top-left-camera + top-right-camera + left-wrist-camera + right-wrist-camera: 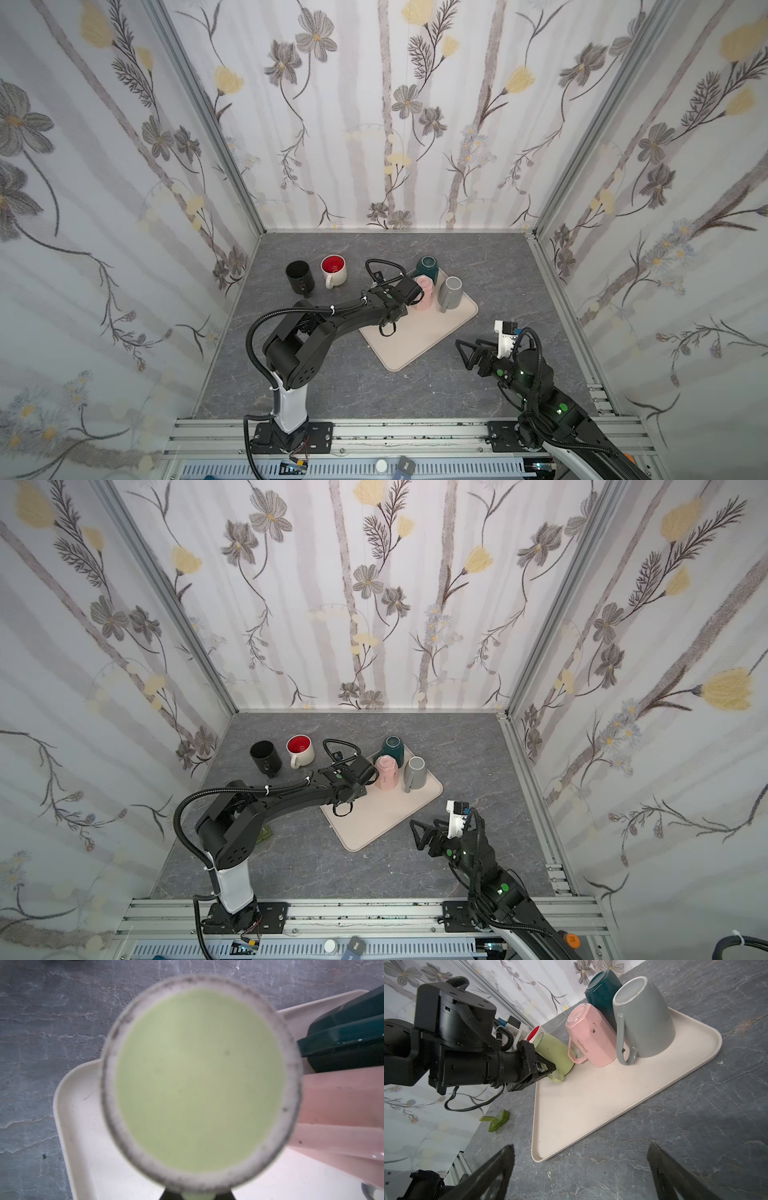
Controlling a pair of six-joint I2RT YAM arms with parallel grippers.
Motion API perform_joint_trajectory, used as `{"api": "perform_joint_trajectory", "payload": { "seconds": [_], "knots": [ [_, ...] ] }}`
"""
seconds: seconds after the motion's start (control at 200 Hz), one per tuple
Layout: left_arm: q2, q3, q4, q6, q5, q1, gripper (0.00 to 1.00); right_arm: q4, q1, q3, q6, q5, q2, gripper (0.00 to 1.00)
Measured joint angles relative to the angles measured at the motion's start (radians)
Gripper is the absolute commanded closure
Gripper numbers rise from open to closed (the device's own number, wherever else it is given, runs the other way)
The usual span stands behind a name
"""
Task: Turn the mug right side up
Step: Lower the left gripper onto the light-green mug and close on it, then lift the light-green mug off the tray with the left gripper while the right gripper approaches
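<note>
- Green mug (554, 1051): mouth down on the far left part of the beige tray (591, 1105), base up, just left of the pink mug (591, 1036). Its handle points toward the near left.
- Left gripper (550, 1070): jaws drawn almost fully together, pinching the green mug's handle from the left. Only the thin handle loop sits between the fingers.
- Left wrist view: the mug's pale green base with its speckled unglazed ring fills the frame, out of focus.
- Cannot tell whether the mug's rim rests on the tray or is just off it.
- In both top views the left wrist covers the green mug.
- Right gripper (471, 347): jaws spread wide, nothing between them. It hangs over the bare table (374, 395) near the tray's near right edge, touching nothing.
- Other mugs on the tray, all inverted: pink mug, grey mug (645, 1022) to its right, teal mug (602, 991) behind them.
- Off the tray at far left, both upright: black mug (299, 276) and cream mug with red inside (333, 268).
- Small green plastic piece (498, 1120) lies on the table left of the tray.
</note>
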State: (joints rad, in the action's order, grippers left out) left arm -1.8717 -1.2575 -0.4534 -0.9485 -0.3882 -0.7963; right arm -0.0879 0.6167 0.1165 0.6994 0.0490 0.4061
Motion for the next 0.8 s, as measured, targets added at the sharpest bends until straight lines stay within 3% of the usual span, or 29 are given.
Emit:
{"api": "perform_joint_trajectory", "payload": {
  "seconds": [0.275, 0.799],
  "knots": [
    [0.082, 0.055, 0.028, 0.052, 0.011, 0.004, 1.0, 0.053, 0.0, -0.035, 0.042, 0.023, 0.021, 0.0],
    [0.349, 0.241, 0.199, 0.164, 0.183, 0.005, 1.0, 0.28, 0.0, -0.061, 0.145, 0.11, 0.168, 0.0]
  ]
}}
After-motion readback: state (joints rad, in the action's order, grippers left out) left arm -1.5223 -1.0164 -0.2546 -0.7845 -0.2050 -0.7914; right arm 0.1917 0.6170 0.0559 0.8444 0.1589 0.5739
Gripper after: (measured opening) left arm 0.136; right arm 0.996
